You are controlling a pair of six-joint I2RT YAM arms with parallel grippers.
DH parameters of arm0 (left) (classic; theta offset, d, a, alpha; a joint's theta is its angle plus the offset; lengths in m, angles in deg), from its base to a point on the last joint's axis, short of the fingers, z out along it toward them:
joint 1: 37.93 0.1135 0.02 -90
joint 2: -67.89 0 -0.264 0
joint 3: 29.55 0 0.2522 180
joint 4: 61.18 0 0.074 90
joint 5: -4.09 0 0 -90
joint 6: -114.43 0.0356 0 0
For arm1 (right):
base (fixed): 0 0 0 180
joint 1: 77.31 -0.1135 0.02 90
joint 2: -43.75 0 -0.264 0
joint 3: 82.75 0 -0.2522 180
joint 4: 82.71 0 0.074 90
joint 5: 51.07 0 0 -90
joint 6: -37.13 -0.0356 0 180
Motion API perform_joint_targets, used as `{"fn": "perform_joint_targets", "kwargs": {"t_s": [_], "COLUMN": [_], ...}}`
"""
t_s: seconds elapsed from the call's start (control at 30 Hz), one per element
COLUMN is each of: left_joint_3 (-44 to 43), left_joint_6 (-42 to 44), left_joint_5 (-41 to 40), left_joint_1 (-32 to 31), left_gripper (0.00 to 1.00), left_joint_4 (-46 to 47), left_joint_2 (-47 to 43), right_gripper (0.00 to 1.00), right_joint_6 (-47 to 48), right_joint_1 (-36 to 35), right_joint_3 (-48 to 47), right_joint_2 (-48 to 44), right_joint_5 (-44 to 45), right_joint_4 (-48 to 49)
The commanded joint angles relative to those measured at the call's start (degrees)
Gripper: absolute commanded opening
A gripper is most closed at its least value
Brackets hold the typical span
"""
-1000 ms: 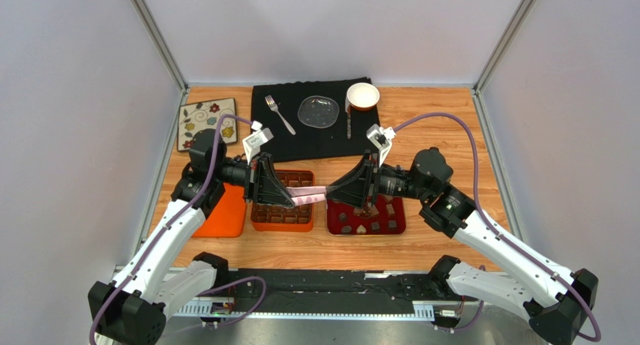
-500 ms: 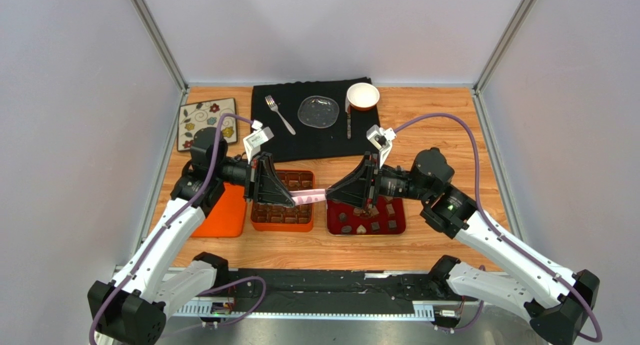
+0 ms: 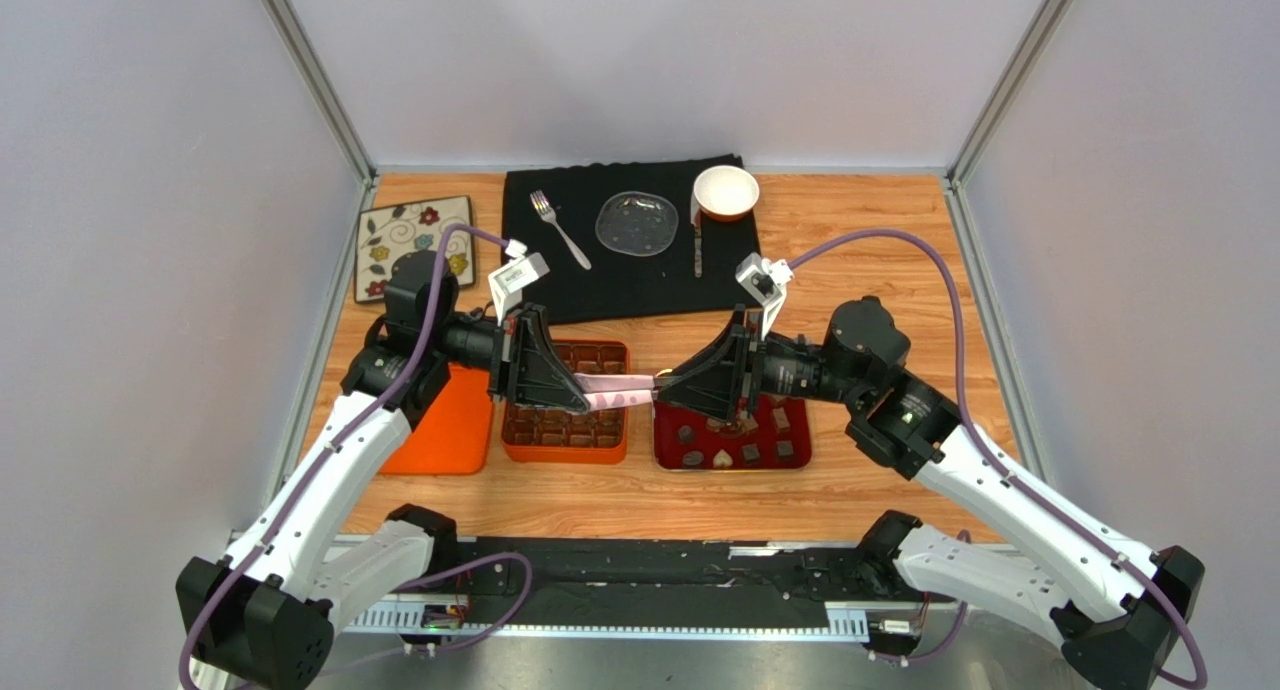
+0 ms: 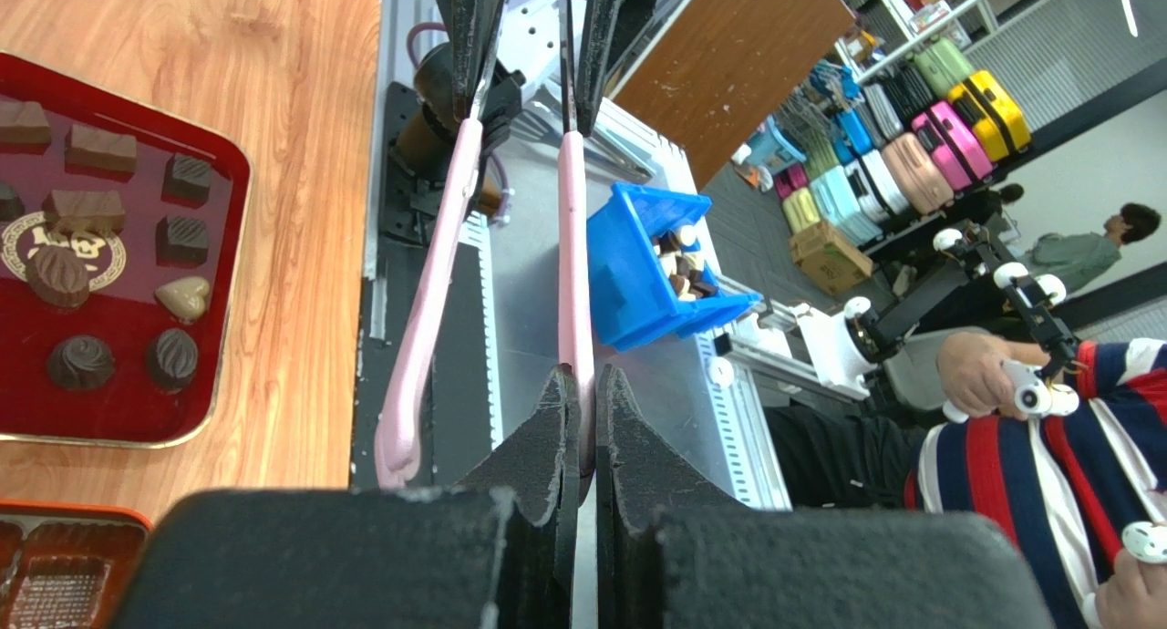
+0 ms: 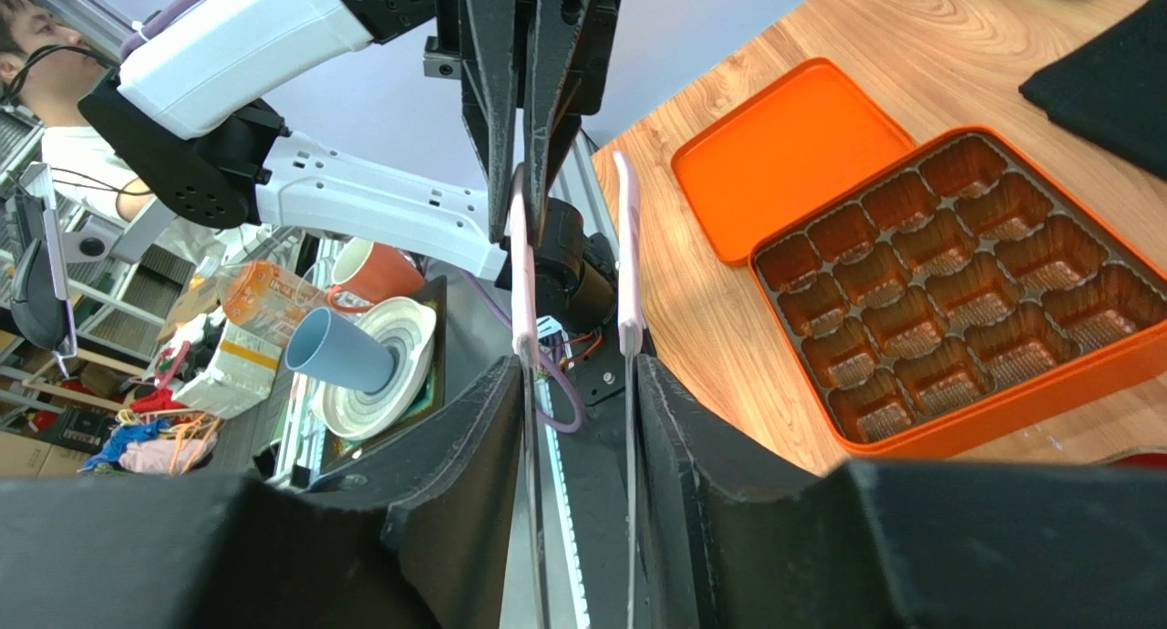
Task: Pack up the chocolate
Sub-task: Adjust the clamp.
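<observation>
1. Nearly nothing has moved since the earlier frames: the right arm has drifted a touch toward the near right corner, and the pink tongs still bridge the two grippers.
2. Left gripper: fingers pinched narrow on one leg of the tongs. Right gripper: fingers at a middling width, bracketing both legs. You cannot tell whether they press.
3. Chocolate: loose on the red tray, toward the near edge and right of centre. The orange box just to its left shows empty cells, and its lid lies nearer the left edge.
4. Hazard, hand-over: if you release the left pinch before the right fingers bear on both legs, the tongs will likely drop onto the tray or box.
5. Hazard, squeeze: if you close the right fingers too hard, the legs may spring or twist out.
6. Hazard, tug: if you retract either arm while both hold, the tongs may bend.
</observation>
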Motion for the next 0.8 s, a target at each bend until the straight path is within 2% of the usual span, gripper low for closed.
{"fn": "perform_joint_targets", "kwargs": {"t_s": [0.0, 0.4, 0.63, 0.77], "left_joint_3": [-2.07, -1.9, -1.99, -1.99], "left_joint_6": [1.8, 2.33, 3.47, 3.56], "left_joint_5": [-1.65, -1.56, -1.83, -2.0], "left_joint_1": [1.43, 1.43, 1.43, 1.43], "left_gripper": [0.0, 0.0, 0.0, 0.0], "left_joint_4": [-0.47, -1.26, -2.49, -2.75], "left_joint_2": [-0.25, -0.51, -0.51, -0.42], "right_gripper": [0.39, 0.27, 0.27, 0.34], "right_joint_6": [0.33, -0.64, -1.43, -1.17], "right_joint_1": [-0.18, -0.18, -0.45, -1.41], "right_joint_3": [-2.14, -2.22, -2.23, -2.49], "right_joint_2": [-2.05, -1.52, -0.91, -0.29], "right_joint_5": [-2.28, -1.93, -2.11, -1.85], "right_joint_4": [-0.31, 1.44, 2.15, 1.98]}}
